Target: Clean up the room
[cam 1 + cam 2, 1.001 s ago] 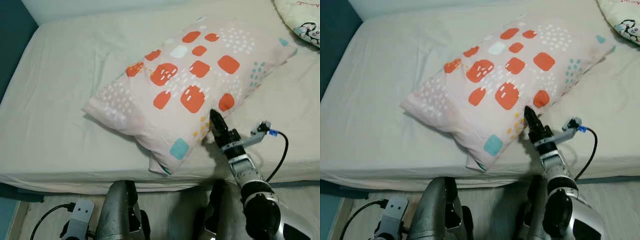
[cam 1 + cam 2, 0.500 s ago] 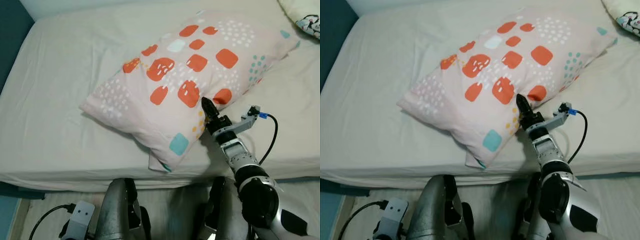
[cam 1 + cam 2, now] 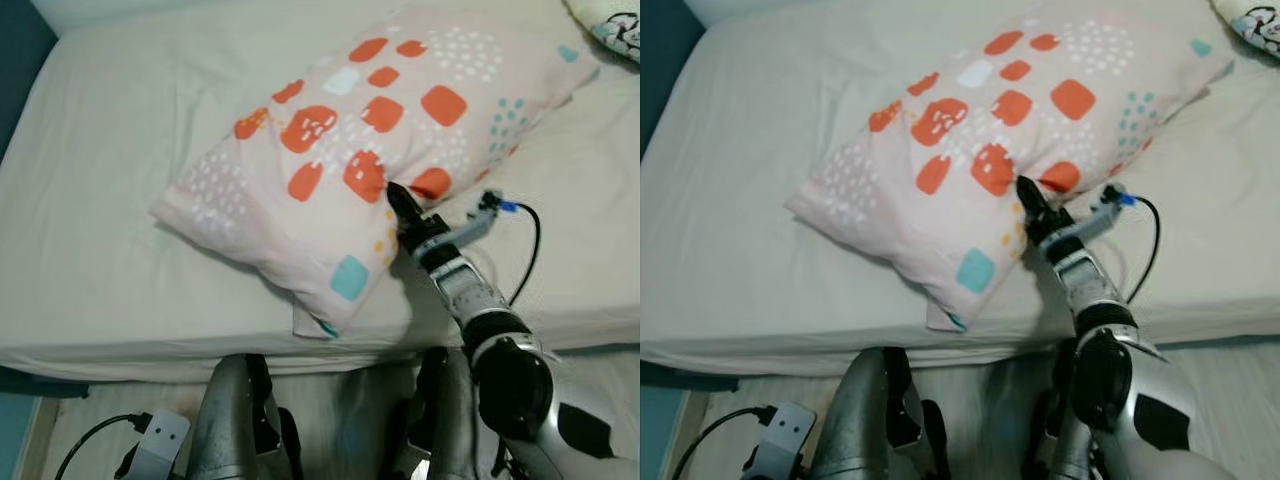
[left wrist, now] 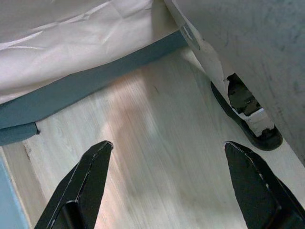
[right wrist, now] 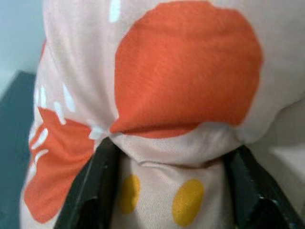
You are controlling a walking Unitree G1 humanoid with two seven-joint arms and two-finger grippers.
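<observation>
A large pink pillow (image 3: 370, 140) with orange squares and white dots lies slantwise on the beige bed (image 3: 100, 200). My right gripper (image 3: 398, 205) reaches over the bed's front edge and presses into the pillow's near long side. In the right wrist view its fingers (image 5: 95, 191) stand wide apart, open, with a bulge of pillow fabric (image 5: 167, 157) pushed between them. My left arm (image 3: 235, 420) hangs low in front of the bed. Its gripper (image 4: 169, 186) is open over the wooden floor (image 4: 157, 143) with nothing between the fingers.
A second pillow with a cartoon print (image 3: 615, 20) peeks in at the bed's far right corner. A dark teal wall (image 3: 15, 40) borders the bed on the left. A black cable (image 3: 520, 250) loops from my right wrist. My own foot (image 4: 248, 124) stands on the floor.
My right gripper has pushed forward from just beside the pillow into its near side, and the fabric now bulges around the fingertips. The camera has shifted slightly. The left arm hangs as before.
</observation>
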